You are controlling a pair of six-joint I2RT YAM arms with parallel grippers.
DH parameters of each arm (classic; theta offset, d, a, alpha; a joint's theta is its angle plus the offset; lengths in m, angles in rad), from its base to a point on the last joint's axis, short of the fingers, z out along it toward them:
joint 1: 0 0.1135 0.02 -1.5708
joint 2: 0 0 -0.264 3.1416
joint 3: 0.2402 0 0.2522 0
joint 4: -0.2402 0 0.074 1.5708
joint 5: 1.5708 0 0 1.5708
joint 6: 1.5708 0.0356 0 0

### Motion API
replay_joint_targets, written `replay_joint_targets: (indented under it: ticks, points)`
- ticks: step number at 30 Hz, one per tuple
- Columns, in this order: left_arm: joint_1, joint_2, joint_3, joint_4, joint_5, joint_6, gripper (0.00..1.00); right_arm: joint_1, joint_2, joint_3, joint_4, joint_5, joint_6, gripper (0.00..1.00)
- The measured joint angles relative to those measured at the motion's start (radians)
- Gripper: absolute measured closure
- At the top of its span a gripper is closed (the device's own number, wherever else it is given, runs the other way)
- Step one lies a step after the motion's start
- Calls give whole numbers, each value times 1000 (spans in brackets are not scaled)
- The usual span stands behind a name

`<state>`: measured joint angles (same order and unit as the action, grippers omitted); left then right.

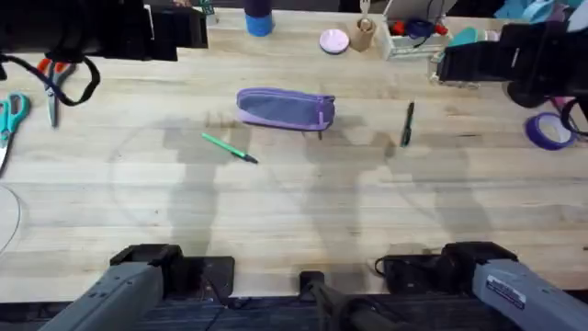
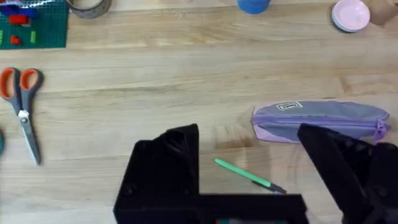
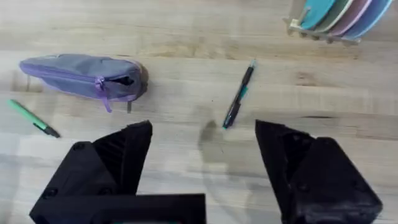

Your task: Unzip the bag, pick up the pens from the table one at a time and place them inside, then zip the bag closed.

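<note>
The lavender bag (image 1: 286, 108) lies on the wooden table (image 1: 294, 211) at the centre back, its zipper pull hanging at its right end (image 3: 101, 87). A bright green pen (image 1: 229, 147) lies just in front of the bag's left end. A dark pen (image 1: 407, 123) lies to the bag's right. Both arms are raised over the table near the back edge. My left gripper (image 2: 249, 174) is open, with the green pen (image 2: 249, 176) and the bag (image 2: 320, 120) beyond its fingers. My right gripper (image 3: 202, 162) is open too, and the dark pen (image 3: 239, 93) lies on the table ahead of it.
Orange-handled scissors (image 1: 50, 87) and teal-handled scissors (image 1: 9, 119) lie at the far left. A blue cup (image 1: 259, 18), a pink lid (image 1: 334, 40) and bins line the back edge. A purple tape roll (image 1: 549, 131) sits at the far right.
</note>
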<state>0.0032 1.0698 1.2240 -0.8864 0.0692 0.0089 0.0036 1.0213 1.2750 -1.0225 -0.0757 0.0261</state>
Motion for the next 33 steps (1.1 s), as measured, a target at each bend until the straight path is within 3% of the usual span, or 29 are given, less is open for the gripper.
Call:
replay_joint_targets:
  ticks: [5,8,11,22,26,33]
  points:
    - [0,0,0,0,10,17,7,0,0,0,0,0,0,5]
    - [0,0,0,0,14,62,7,0,0,0,0,0,0,5]
    - [0,0,0,-4,25,170,7,0,0,0,1,0,0,6]
    - [0,0,0,-10,127,718,7,0,0,0,1,0,0,6]
    - [0,0,0,-8,133,814,7,0,0,0,1,0,0,6]
    - [0,0,0,-8,146,872,7,0,0,0,1,0,0,6]
